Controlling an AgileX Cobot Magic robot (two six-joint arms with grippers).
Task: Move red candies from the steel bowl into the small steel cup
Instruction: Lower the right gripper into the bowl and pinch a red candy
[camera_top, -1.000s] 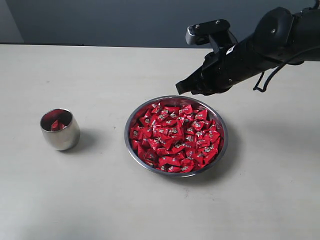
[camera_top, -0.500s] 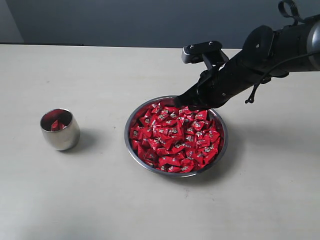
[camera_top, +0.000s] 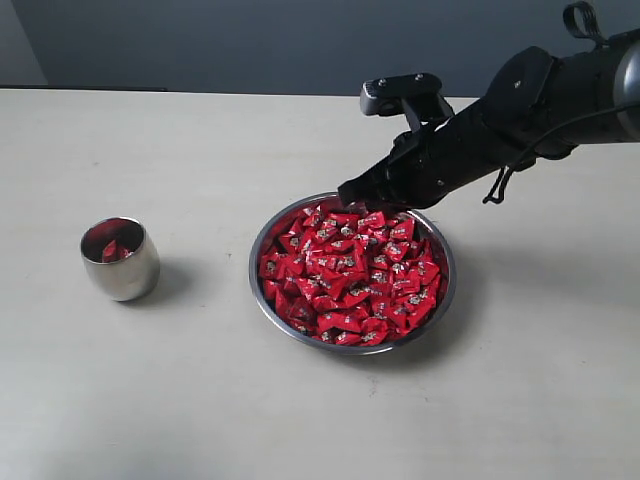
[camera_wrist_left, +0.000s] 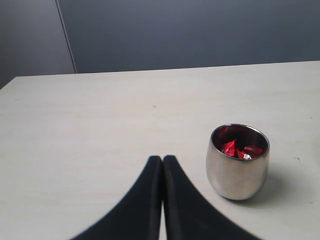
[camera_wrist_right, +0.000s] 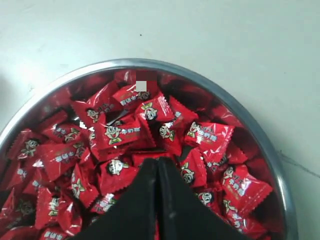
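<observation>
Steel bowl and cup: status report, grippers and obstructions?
Left gripper shut, beside small steel cup, apart. Right gripper shut over steel bowl, nothing held. Red candies heaped in bowl, few in cup. Nothing between them.

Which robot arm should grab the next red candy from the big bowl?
Probably the right. The right tool, shut, hangs just over the shiny red-wrapped candies at the far edge of the wide shallow steel bowl. The left tool, also shut, sits by the small rounded steel cup, away from the bowl.
</observation>
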